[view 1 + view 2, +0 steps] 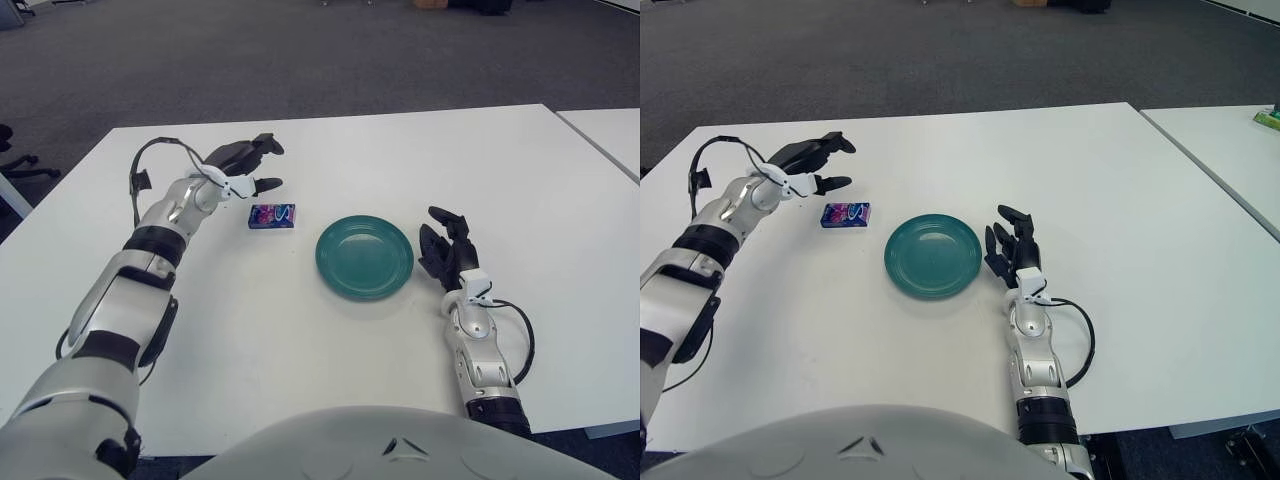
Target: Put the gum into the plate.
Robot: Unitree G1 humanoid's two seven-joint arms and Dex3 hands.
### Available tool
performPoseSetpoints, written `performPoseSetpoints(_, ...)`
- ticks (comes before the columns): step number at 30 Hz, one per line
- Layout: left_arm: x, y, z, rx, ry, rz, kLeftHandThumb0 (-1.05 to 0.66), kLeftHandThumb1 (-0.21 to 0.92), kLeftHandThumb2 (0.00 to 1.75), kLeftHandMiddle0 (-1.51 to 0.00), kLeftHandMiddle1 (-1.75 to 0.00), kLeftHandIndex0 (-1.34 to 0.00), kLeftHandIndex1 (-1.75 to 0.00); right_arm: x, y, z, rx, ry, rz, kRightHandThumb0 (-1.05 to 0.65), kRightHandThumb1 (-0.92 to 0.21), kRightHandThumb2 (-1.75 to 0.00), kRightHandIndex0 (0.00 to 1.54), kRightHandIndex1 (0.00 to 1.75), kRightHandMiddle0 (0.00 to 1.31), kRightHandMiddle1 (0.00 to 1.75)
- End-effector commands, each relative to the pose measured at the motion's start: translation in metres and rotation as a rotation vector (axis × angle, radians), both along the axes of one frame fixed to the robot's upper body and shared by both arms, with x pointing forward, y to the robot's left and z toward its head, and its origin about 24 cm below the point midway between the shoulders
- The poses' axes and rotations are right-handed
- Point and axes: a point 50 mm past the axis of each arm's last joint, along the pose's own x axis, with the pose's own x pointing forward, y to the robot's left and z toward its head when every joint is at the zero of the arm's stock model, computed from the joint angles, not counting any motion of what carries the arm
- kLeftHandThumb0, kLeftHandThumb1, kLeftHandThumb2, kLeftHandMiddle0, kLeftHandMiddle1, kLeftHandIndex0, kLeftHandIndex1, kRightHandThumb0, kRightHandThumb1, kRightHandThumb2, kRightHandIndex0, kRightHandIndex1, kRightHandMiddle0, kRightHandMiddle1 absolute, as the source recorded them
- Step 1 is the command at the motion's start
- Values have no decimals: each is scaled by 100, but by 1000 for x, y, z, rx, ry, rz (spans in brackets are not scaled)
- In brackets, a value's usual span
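1. Right hand [447, 250]: nearest item, idle, shown just right of the teal plate [364, 257]; fingers relaxed, holding nothing.
2. Teal plate: bare, mid-table, on the white table [300, 340].
3. Gum pack [272, 216]: flat on the table, left of the plate, apart from its rim.
4. Left hand [240, 165]: at work, hovering beyond and slightly left of the gum; fingers [268, 185] spread wide, holding nothing, not touching the pack.
5. Handling note: likely reach stage. Lower the hand, bracket the pack's long sides, close squarely, lift clear before crossing the rim.
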Motion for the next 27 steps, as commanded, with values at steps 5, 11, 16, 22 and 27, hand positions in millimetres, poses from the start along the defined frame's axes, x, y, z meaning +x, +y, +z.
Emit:
performPoseSetpoints(5, -2, 8, -12, 48, 104, -1, -98, 92, 34, -27, -21, -2, -101, -18, -8, -23, -1, 134, -35, -59, -92, -58, 56, 5, 1, 93)
performPoseSetpoints(11, -5, 5, -23, 27, 150, -5, -97, 92, 37, -27, -20, -2, -100, -18, -9, -25, 12, 131, -34, -57, -92, -58, 60, 6, 2, 93)
performPoseSetpoints(16, -8, 2, -28, 21, 161, -13, -99, 92, 38, -28, -19, -3, -100, -18, -9, -26, 18, 129, -30, -56, -92, -58, 59, 6, 2, 93)
performPoseSetpoints(22, -11, 0, -34, 5, 198, -28, -101, 92, 38, -31, -20, -5, -100, -19, -10, -27, 20, 128, -30, -55, -92, -58, 58, 6, 2, 93)
performPoseSetpoints(27, -14, -1, -38, 13, 212, -44, -100, 92, 34, -32, -21, -9, -101, -19, -11, -27, 23, 130, -31, -57, -92, -58, 57, 6, 3, 94)
